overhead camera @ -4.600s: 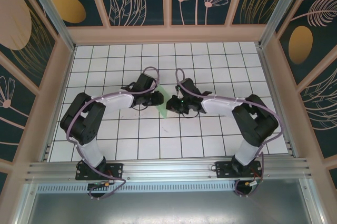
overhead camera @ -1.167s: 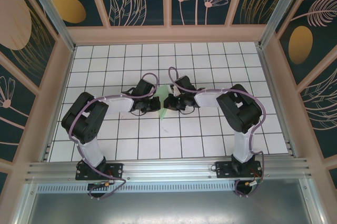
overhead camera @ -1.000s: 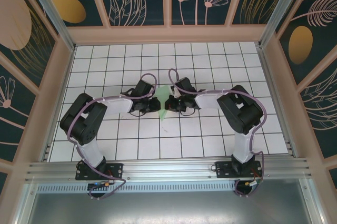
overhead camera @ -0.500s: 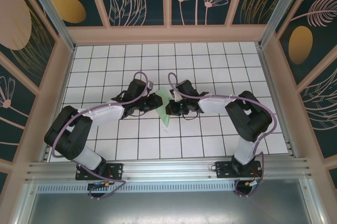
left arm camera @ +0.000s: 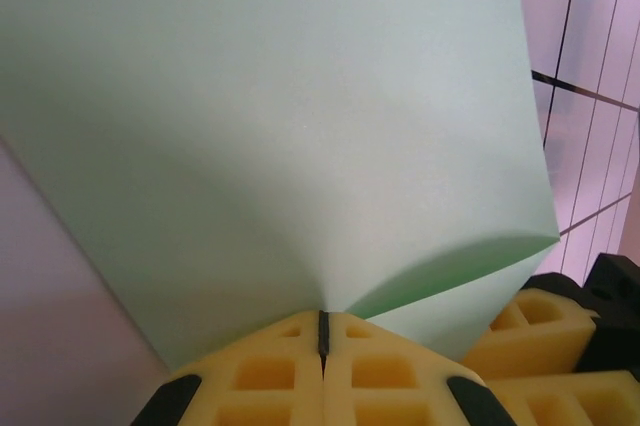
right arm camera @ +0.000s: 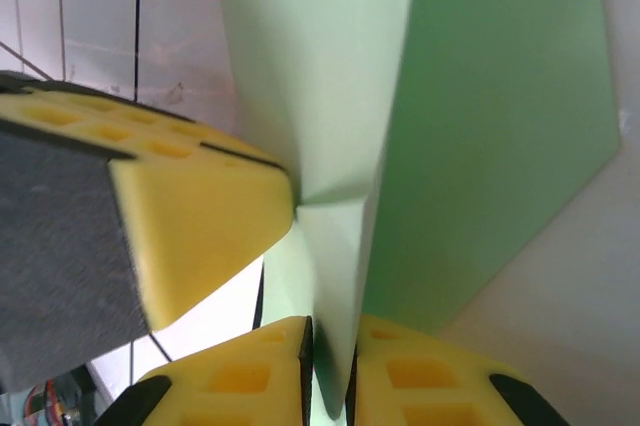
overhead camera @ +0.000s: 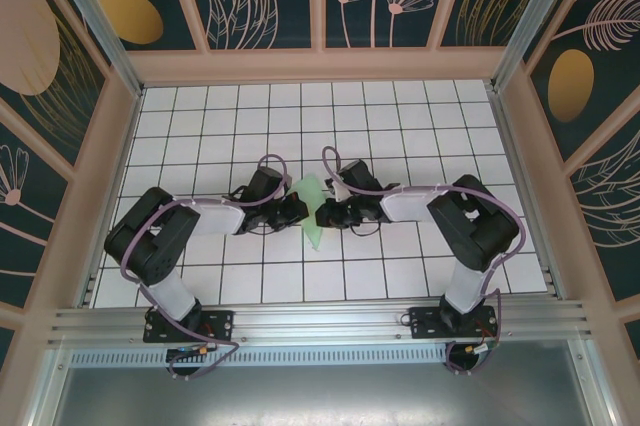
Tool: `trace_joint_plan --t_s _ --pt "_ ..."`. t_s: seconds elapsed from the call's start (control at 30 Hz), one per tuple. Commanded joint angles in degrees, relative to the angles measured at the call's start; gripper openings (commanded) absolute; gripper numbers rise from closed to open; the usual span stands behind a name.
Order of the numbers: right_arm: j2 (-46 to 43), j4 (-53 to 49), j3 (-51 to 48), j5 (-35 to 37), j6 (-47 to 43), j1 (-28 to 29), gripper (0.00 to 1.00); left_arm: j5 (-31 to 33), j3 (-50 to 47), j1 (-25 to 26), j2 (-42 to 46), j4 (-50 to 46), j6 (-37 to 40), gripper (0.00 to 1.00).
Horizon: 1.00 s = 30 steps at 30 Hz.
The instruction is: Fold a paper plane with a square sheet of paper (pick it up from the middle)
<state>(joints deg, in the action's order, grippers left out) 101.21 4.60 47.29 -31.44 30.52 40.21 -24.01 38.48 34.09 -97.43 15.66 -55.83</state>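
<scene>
The pale green square sheet of paper (overhead camera: 312, 214), folded into a narrow strip with a pointed near end, is held up between both grippers at the table's middle. My left gripper (overhead camera: 297, 209) is shut on its edge. In the left wrist view the sheet (left arm camera: 280, 126) bulges out from the pinched yellow fingertips (left arm camera: 270, 371) of the left gripper (left arm camera: 322, 331). My right gripper (overhead camera: 323, 212) faces it from the right. In the right wrist view a fold of the paper (right arm camera: 400, 96) stands in the narrow gap of the right gripper (right arm camera: 331, 361), whose jaws are slightly parted. The left gripper's fingertip (right arm camera: 200, 206) touches the fold there.
The white grid-tiled table (overhead camera: 400, 126) is enclosed by wooden walls (overhead camera: 320, 66) at the back and sides. An aluminium rail (overhead camera: 320, 326) carries both arm bases at the near edge. The right gripper's yellow fingers (left arm camera: 530, 331) show beside the paper in the left wrist view.
The left gripper has closed onto the paper and turned a little. The right jaws have parted a little. The paper now hangs straighter.
</scene>
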Motion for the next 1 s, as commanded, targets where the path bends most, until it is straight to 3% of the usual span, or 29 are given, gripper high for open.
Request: trace_joint_plan --t_s 0.0,0.43,0.6,0.87,0.97 --pt "-3.57 5.08 -2.46 -3.02 1.96 -0.24 0.23 0.61 -0.30 0.26 -0.48 1.42 0.34 0.06" --pt "-3.25 8.81 -5.54 -2.30 5.50 0.40 0.26 1.98 0.46 0.22 -2.25 0.05 1.95 0.05" --pt "-3.17 10.00 -5.41 -1.29 6.30 1.18 0.20 2.28 0.37 0.19 -1.64 0.45 1.68 0.05" --pt "-2.25 9.43 -5.01 0.80 7.55 2.77 0.21 2.39 0.11 0.23 -1.34 0.95 1.40 0.05" --pt "-2.05 9.52 -5.25 1.40 8.05 2.95 0.11 2.43 0.28 0.26 -1.24 0.97 1.42 0.05"
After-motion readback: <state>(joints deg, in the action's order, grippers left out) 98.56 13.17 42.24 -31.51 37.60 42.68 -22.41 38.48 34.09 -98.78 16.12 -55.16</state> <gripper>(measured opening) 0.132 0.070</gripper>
